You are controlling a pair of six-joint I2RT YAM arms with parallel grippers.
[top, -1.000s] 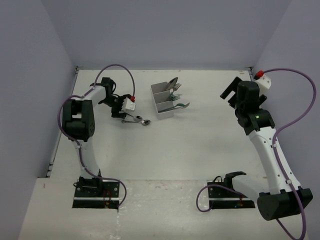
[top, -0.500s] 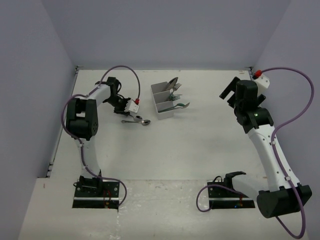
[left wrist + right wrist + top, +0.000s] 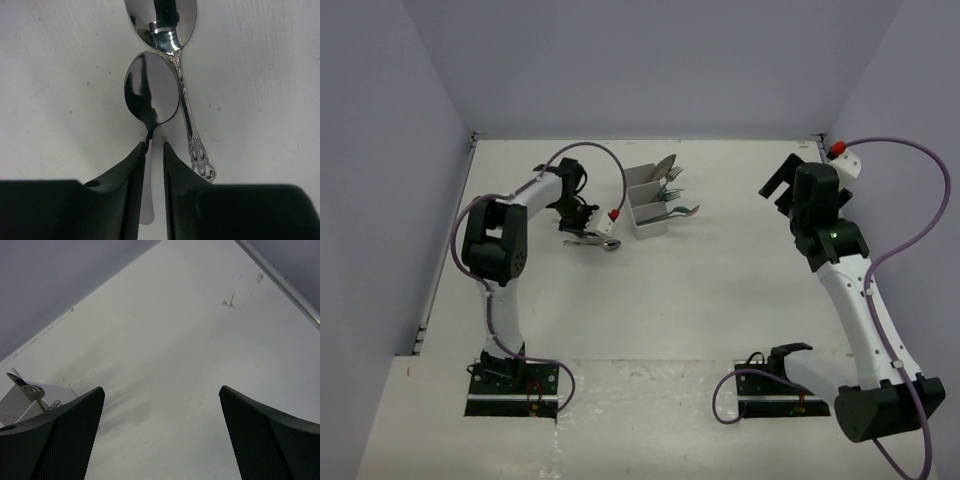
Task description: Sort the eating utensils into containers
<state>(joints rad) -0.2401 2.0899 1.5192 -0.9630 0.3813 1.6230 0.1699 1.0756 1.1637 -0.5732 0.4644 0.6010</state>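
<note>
In the top external view, the left claw (image 3: 582,230) is seen lowered onto two silver spoons (image 3: 598,242) on the desk (image 3: 720,300). The white box (image 3: 648,228), already holding utensils (image 3: 668,196), stands near it on the side toward the right arm, and the right claw (image 3: 778,187) is held aloft, well apart. The pick-up step is judged to be in hand, and a lift and a carry over to the box are called for next. In the left wrist view, the left claw (image 3: 155,150) is still part open around the thin handle of the smaller spoon (image 3: 151,97). The ornate spoon (image 3: 184,102) appears to touch it just ahead and may be dragged along. The thin handle's end shows between the fingers (image 3: 131,195), and the ornate bowl is cut off. In the right wrist view, the right claw (image 3: 161,390) is spread wide and empty, and only a corner of the box (image 3: 20,402) with a fork (image 3: 30,390) is caught. Its compartments cannot be told apart.
</note>
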